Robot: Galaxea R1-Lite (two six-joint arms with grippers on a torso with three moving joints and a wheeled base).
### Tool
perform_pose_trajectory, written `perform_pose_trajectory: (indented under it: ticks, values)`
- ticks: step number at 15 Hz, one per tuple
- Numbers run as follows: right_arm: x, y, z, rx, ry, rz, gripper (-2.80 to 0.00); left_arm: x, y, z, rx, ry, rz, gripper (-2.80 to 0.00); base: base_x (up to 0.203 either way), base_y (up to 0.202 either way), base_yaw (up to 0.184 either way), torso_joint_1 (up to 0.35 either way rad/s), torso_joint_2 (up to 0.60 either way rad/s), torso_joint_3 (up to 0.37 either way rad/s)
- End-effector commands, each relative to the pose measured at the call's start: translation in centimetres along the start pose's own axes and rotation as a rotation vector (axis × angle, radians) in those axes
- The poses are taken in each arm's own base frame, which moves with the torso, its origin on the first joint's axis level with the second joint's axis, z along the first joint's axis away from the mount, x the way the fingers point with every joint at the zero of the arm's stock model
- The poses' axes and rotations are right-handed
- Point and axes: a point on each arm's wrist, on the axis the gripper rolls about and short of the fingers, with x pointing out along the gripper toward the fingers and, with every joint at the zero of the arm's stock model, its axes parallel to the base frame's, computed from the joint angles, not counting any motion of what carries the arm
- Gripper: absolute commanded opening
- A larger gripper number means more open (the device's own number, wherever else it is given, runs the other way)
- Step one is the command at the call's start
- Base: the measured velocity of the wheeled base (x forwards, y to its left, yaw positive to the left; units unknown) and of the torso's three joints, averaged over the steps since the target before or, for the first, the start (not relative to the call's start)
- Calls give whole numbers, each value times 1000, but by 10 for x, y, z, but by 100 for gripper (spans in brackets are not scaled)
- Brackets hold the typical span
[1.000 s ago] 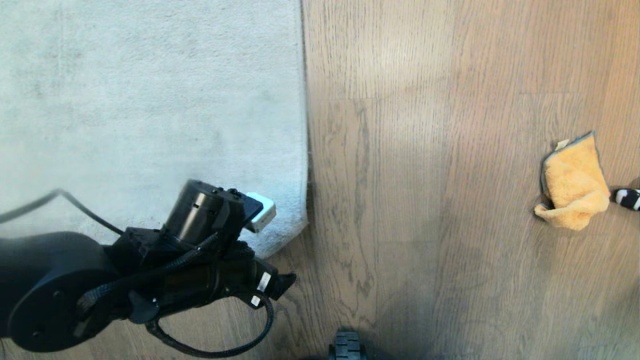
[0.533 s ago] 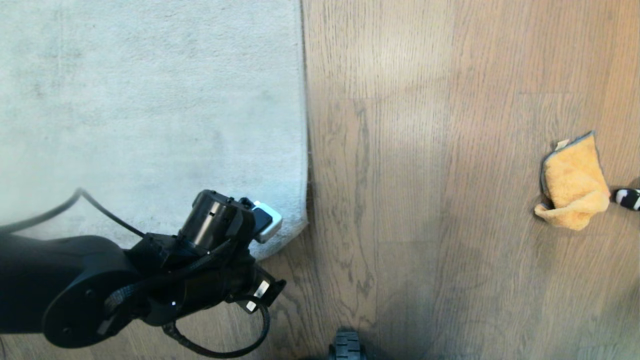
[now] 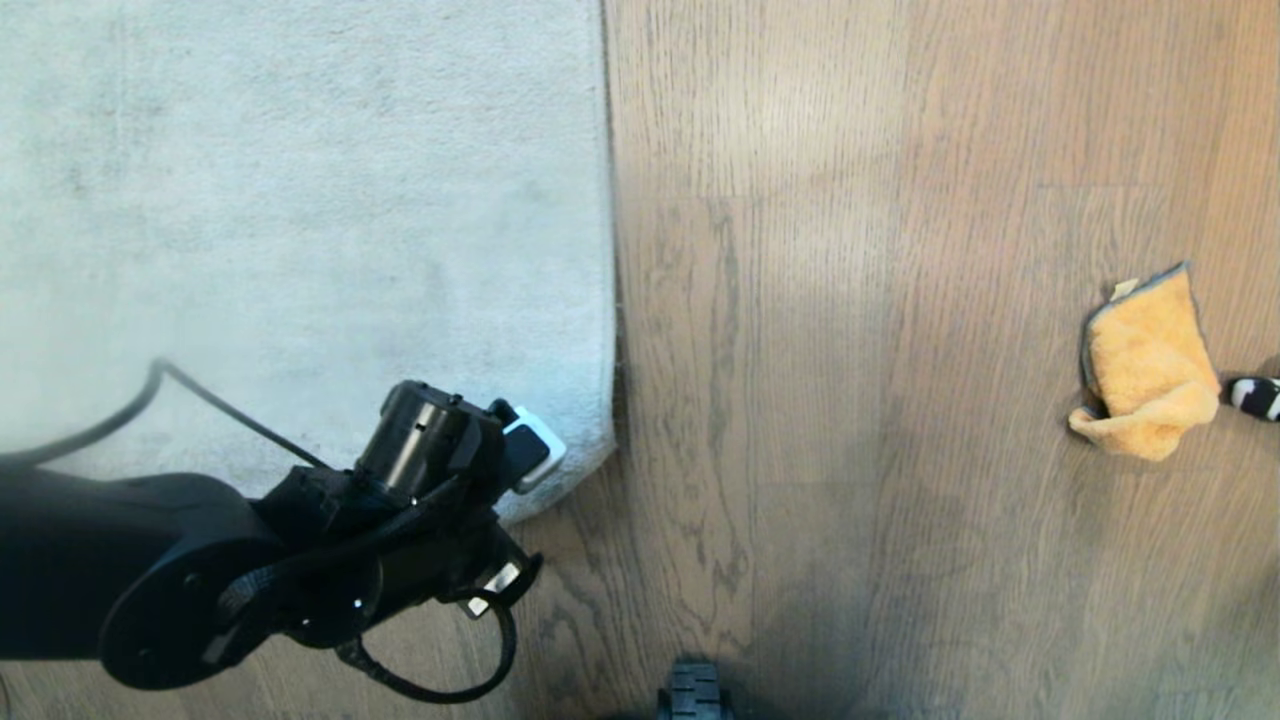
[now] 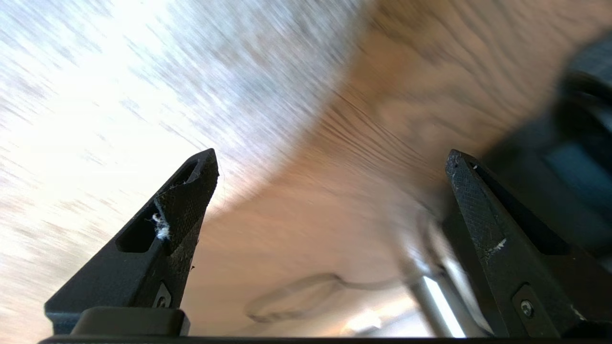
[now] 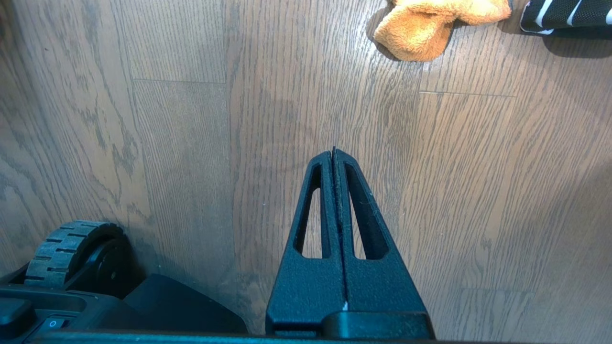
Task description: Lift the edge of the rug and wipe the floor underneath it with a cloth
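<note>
Left gripper (image 4: 332, 160): jaws spread wide, nothing between them, poised over the rounded near corner of the large light grey-beige short-pile rug (image 3: 300, 220) where it meets the brown wood-grain plank floor (image 3: 800, 400). Rug lying flat, edge not lifted. Left arm entering from the lower left of the head view. Right gripper (image 5: 333, 153): jaws pressed together, empty, hanging above bare floor beside the robot's black ribbed wheel (image 5: 57, 253). Small orange microfibre cloth with grey trim (image 3: 1145, 370): crumpled on the floor far to the right, well apart from the rug. Black-and-white striped item (image 3: 1255, 396) just beside cloth; contact undetermined.
</note>
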Motion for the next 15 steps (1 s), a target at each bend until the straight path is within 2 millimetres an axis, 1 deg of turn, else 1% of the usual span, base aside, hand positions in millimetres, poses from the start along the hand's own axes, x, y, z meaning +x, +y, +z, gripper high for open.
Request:
perform_pose_trajectory:
  ticks: [1,5,12,15]
  values:
    - [0,0,0,-1,-1,1,-280,8,5,5,25,-46,40,0,0,0,0,0,0,0]
    - [0,0,0,-1,-1,1,-280,25,1,15,38,-105,75,0,0,0,0,0,0,0]
    - [0,0,0,-1,-1,1,-280,34,-11,26,73,-119,53,0,0,0,0,0,0,0]
    - [0,0,0,-1,0,1,-280,36,-8,31,149,-127,69,0,0,0,0,0,0,0]
